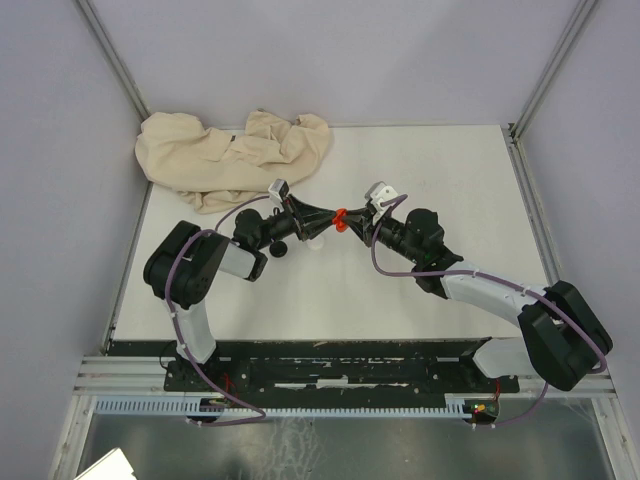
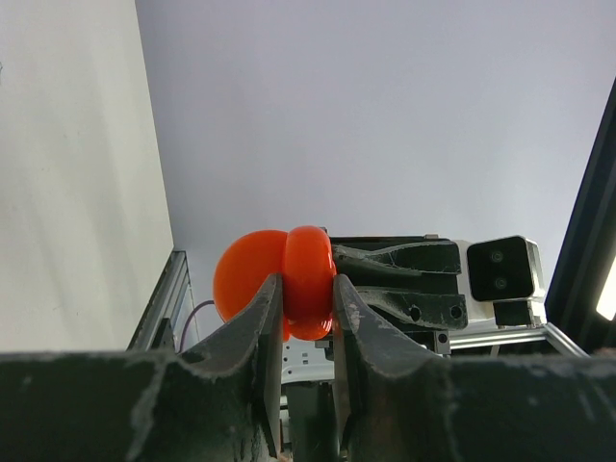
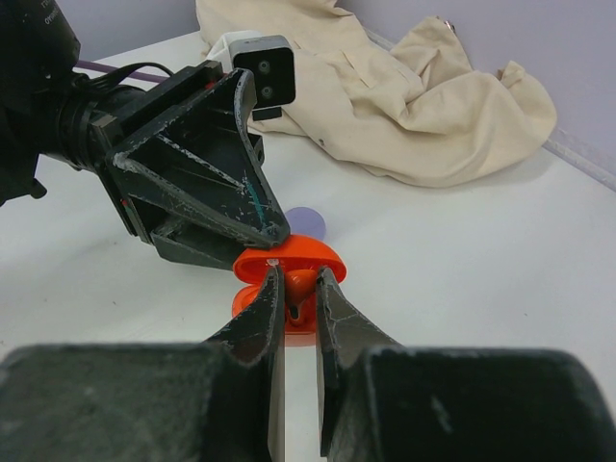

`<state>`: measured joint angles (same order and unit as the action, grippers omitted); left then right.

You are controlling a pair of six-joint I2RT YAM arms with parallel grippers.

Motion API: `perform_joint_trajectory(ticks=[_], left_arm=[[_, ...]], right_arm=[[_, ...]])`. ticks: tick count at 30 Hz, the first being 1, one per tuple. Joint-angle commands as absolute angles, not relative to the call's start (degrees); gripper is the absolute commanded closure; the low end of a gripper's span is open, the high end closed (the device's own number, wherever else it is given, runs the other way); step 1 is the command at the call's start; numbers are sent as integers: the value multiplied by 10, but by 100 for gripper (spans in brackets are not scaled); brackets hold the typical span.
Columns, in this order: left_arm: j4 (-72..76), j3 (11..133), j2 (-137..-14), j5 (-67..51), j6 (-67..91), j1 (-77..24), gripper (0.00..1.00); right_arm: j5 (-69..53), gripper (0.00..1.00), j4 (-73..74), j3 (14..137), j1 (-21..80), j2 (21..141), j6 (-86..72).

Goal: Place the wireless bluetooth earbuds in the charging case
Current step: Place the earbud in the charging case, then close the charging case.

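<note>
- Red charging case [image 1: 341, 217] sits between both grippers near table centre, hinged open; its contents are hidden.
- Left gripper [image 2: 308, 285] is clamped on 1 case half.
- Right gripper [image 3: 298, 279] is nearly together, pinching a red piece [image 3: 300, 289] at the case mouth; cannot tell if it is an earbud.
- Beige cloth [image 1: 235, 155] lies at 11 o'clock.

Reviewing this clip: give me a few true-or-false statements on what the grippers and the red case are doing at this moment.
1. The left gripper is shut on the red case. True.
2. The red case lies flat and untouched on the table. False: both grippers hold it between their tips.
3. A beige cloth lies bunched at the table's far left corner. True.
4. The right gripper hangs wide open, well away from the case. False: its fingers are nearly closed on a red part of the case.
</note>
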<state>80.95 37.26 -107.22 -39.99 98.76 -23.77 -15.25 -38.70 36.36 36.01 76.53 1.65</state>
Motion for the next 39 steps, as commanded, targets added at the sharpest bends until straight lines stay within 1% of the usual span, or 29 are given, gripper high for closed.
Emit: perform_joint_trajectory(ticks=[1, 4, 5, 6, 9, 12, 18, 20, 23, 25, 27, 29, 31, 33, 34, 35, 39], left_arm=[[849, 393, -1072, -409, 1004, -240, 97], [848, 395, -1073, -408, 1003, -239, 97], [848, 396, -1073, -408, 1004, -240, 97], [848, 396, -1073, -407, 1004, -240, 97], [849, 396, -1074, -408, 1003, -240, 97], [848, 394, -1076, -408, 1001, -239, 97], [849, 388, -1081, -402, 998, -239, 97], [852, 384, -1083, -392, 1001, -239, 97], [868, 374, -1089, -361, 1018, -237, 97], [876, 366, -1089, -330, 1030, -238, 97], [875, 358, -1086, -296, 1040, -238, 97], [873, 351, -1082, -260, 1052, -239, 97], [867, 344, -1075, -224, 1064, -240, 97], [845, 332, -1061, -186, 1071, -243, 97], [838, 331, -1053, -173, 1071, -244, 97], [824, 328, -1044, -161, 1071, -247, 97], [768, 320, -1013, -116, 1067, -263, 97]], right_arm=[[-157, 99, -407, 358, 364, 744, 22], [-152, 98, -402, 357, 364, 741, 21], [-147, 95, -397, 359, 364, 740, 18], [-142, 85, -389, 361, 363, 739, 16], [-133, 67, -383, 367, 364, 733, 4], [-133, 57, -393, 366, 364, 730, -4], [-106, 48, -457, 356, 363, 700, -51], [-74, 45, -445, 359, 363, 681, -58], [26, 44, -320, 398, 364, 660, -62], [101, 41, -223, 427, 365, 657, -52], [150, 32, -188, 429, 368, 661, -27], [170, 24, -170, 424, 372, 668, -6], [188, 22, -157, 424, 380, 686, 2], [196, 11, -171, 417, 392, 708, 14], [195, 8, -192, 409, 398, 715, 19], [194, 5, -216, 402, 404, 724, 27], [189, 3, -302, 387, 432, 770, 45]])
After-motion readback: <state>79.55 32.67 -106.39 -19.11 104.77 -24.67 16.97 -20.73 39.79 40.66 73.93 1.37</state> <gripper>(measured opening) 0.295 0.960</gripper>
